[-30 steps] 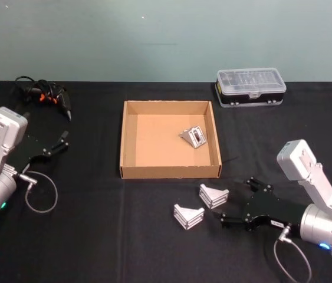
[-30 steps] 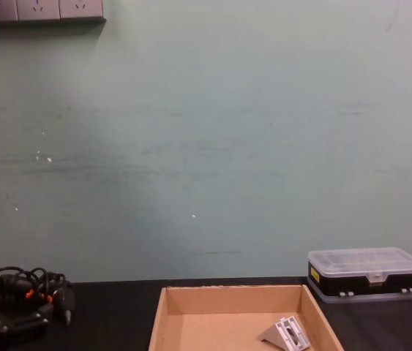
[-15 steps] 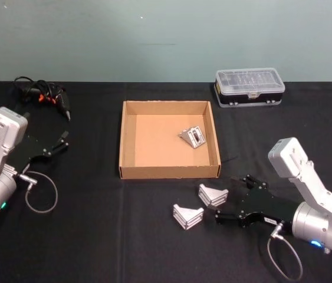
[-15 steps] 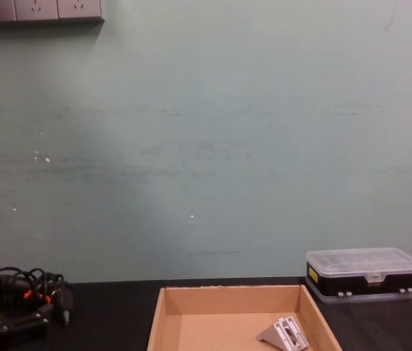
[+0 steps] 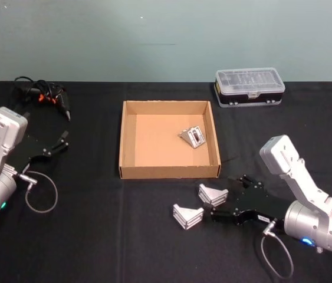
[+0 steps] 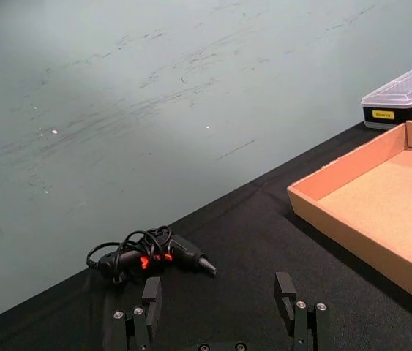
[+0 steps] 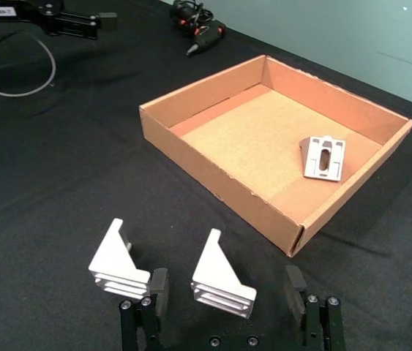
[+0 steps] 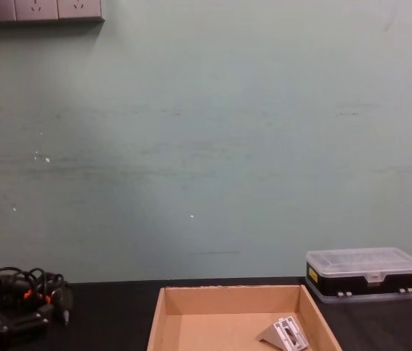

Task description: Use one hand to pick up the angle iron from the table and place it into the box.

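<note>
spread open at the right gripper (image 7: 227, 279), straddling an angle iron (image 7: 222, 284) on the table (image 5: 95, 236) without touching it; second angle iron (image 7: 119, 261) just beside. beyond, in the box (image 5: 168, 171), third angle iron (image 5: 193, 137). parked open at far left, the left gripper (image 6: 219, 287).

Right gripper (image 7: 227, 278) spread wide around an angle iron (image 7: 219, 272) on the black table (image 7: 45, 161)
The bracket stands between the fingers, touching neither; a second angle iron (image 7: 118, 257) sits just outside one finger, and the cardboard box (image 7: 213, 170) beyond the fingertips holds a third angle iron (image 7: 324, 156)
</note>
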{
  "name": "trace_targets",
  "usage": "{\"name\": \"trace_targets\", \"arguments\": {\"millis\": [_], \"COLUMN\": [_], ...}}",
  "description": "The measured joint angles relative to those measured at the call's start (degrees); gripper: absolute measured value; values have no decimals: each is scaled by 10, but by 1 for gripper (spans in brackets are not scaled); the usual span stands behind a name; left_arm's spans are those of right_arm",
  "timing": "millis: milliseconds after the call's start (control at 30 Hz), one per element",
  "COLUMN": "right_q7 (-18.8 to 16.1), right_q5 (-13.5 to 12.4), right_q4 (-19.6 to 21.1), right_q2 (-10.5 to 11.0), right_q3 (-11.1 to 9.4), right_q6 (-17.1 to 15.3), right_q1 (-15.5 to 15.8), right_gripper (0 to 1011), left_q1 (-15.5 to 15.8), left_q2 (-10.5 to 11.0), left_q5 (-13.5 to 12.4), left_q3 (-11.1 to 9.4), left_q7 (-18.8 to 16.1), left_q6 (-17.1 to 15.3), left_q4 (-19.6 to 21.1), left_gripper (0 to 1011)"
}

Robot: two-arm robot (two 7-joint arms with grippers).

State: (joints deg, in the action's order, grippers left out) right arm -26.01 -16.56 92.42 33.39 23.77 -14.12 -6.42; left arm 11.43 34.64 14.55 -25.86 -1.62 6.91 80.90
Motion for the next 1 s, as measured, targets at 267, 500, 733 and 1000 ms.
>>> {"name": "trace_targets", "arguments": {"millis": [267, 500, 733, 1000], "right_q7": [6, 7, 7, 7], "right_q5": [1, 2, 2, 1], "right_q4": [-7, -9, -8, -8], "right_q2": [-10, -13, -12, -11], "right_q3": [-3, -3, -3, -3], "right_q6": [-14, -19, -18, -17], "right_q1": [-1, -2, -2, -2], "right_gripper": [1000, 1000, 947, 734], "left_q1": [0, 0, 0, 0], "left_q2": [0, 0, 0, 0], "left_q5": [0, 0, 0, 0], "left_q3": [0, 0, 0, 0], "left_q7": [0, 0, 0, 0], "left_q6": [0, 0, 0, 0], "left_q4": [0, 0, 0, 0], "left_gripper": [1011, 1011, 1011, 1011]}}
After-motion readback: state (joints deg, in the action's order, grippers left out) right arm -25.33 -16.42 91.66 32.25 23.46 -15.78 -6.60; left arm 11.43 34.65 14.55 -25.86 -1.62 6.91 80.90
